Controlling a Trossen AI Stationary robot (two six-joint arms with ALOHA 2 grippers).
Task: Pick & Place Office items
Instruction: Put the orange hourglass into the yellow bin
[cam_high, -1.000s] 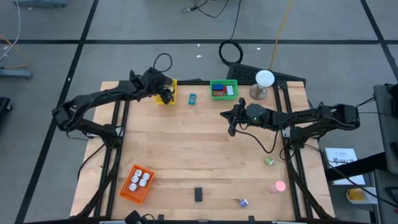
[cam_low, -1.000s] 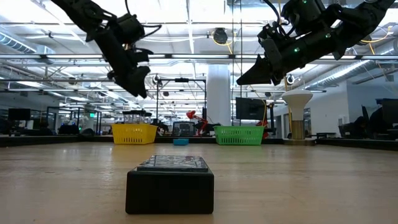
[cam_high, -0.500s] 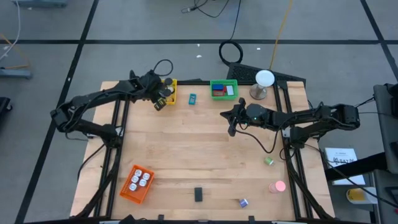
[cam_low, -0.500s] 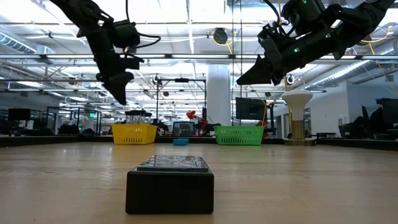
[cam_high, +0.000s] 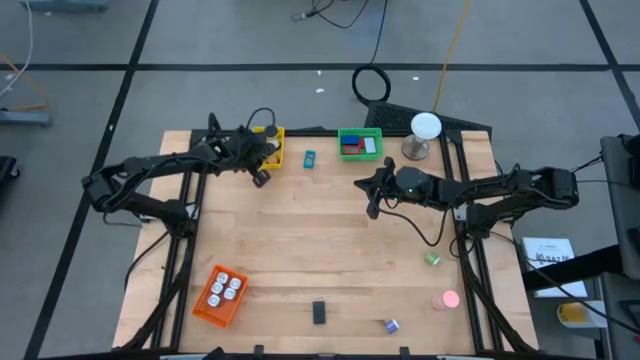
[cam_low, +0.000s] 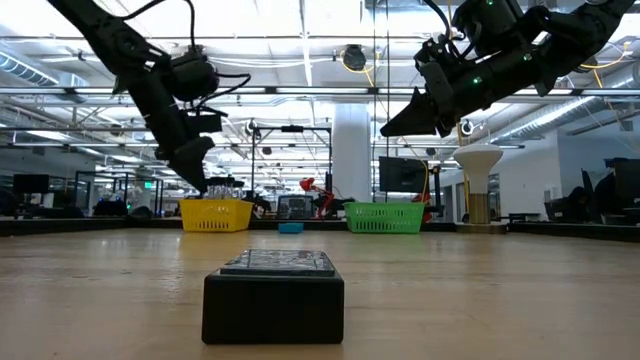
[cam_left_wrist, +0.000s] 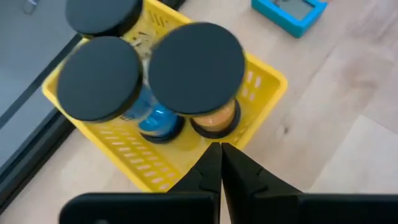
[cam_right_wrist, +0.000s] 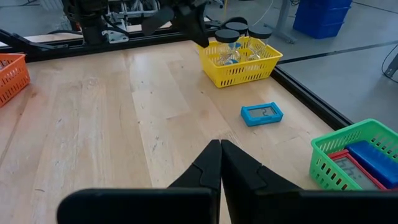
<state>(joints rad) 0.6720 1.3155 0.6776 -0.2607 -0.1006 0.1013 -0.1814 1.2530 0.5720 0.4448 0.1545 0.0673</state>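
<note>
— Where is the left gripper (cam_high: 261, 178)?

— Its dark arm reaches in from the left edge of the light wooden worktop (cam_high: 300, 240), stretched long and low. The tip hangs in the air just beside the yellow slatted basket (cam_high: 272, 146) near the far left corner. Its two fingers are pressed tight together with nothing between them.

— What sits in that basket?

— Little hourglass timers with flat black round tops (cam_left_wrist: 196, 61). One has blue sand, one has orange.

— And the right gripper (cam_high: 373, 209)?

— That arm comes in from the right edge, bent at the elbow, and its tip hangs over the middle of the worktop, up off the wood. Its fingers are clenched on nothing too.

— Where are the other small things?

— A small cyan clip-like piece (cam_high: 310, 158) lies flat between the yellow basket and the green slatted basket (cam_high: 360, 144) at the far edge. The green one holds a blue block and a red block. A black block (cam_high: 319, 312) rests near the front edge. A pink round piece (cam_high: 446, 299), a small green bit (cam_high: 433, 258) and a purple clip (cam_high: 390, 325) lie toward the front right corner. An orange slatted basket (cam_high: 220, 296) with white bits sits by the front left corner.
</note>
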